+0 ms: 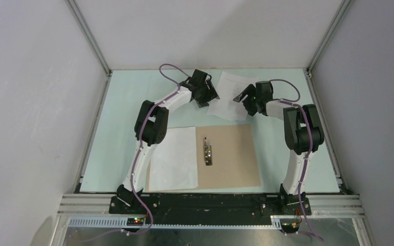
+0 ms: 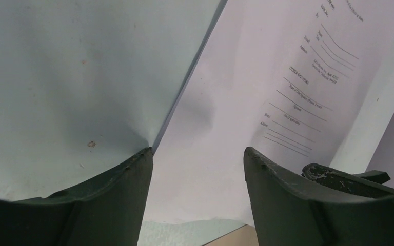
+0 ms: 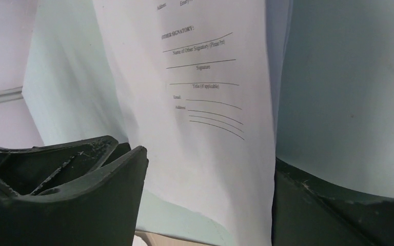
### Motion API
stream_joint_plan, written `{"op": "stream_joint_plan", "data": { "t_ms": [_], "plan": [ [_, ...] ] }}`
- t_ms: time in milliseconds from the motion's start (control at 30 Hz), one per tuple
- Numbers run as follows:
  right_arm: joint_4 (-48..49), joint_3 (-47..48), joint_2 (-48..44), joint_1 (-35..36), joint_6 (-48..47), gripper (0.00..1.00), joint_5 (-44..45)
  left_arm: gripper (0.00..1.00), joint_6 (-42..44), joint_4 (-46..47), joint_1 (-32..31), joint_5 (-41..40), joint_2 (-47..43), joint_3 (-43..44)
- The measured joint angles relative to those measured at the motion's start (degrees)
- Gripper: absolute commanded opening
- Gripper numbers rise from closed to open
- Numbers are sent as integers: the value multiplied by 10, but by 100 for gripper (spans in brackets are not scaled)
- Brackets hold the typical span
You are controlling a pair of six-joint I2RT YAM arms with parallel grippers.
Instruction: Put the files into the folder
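Two sheets made the load: the printed sheet point(image 1: 230, 91) lay flat on the far tabletop point(image 1: 128, 102), just beyond the open folder point(image 1: 233, 159), and the blank sheet point(image 1: 173, 159) lay against the folder's left edge. Thin, limp and slick, the printed one probably needed an edge pinch. The left pincer point(image 2: 197, 154) and right pincer point(image 3: 208, 156) flanked it, both released. The metal clip point(image 1: 208, 150) might snag it.
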Motion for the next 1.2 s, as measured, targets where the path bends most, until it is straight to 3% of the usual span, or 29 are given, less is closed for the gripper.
{"op": "stream_joint_plan", "data": {
  "t_ms": [33, 133, 167, 400, 633, 767, 1000, 1200],
  "plan": [
    [1, 0, 1, 0, 3, 71, -7, 70, 0, -2, 0, 1, 0, 0],
    [7, 0, 7, -1, 10, 51, -28, 69, 3, -7, 0, 4, 0, 1],
    [6, 0, 9, -3, 14, 40, -34, 69, 4, -7, 0, 5, 0, 1],
    [0, 0, 13, -12, 20, 1, -56, 71, 9, -14, 0, 13, 0, 3],
    [-9, 5, 11, -45, 10, 0, -91, 86, 50, -42, 2, 11, -13, 5],
    [-42, 7, -24, -65, 7, 0, -115, 86, 75, -58, 3, -7, -87, -66],
    [-119, -18, -196, -71, -4, 0, -151, 82, 88, -67, 1, -29, -306, -251],
    [-173, -152, -390, -62, -41, 0, -160, 77, 88, -63, -35, -43, -395, -365]
  ]
}}
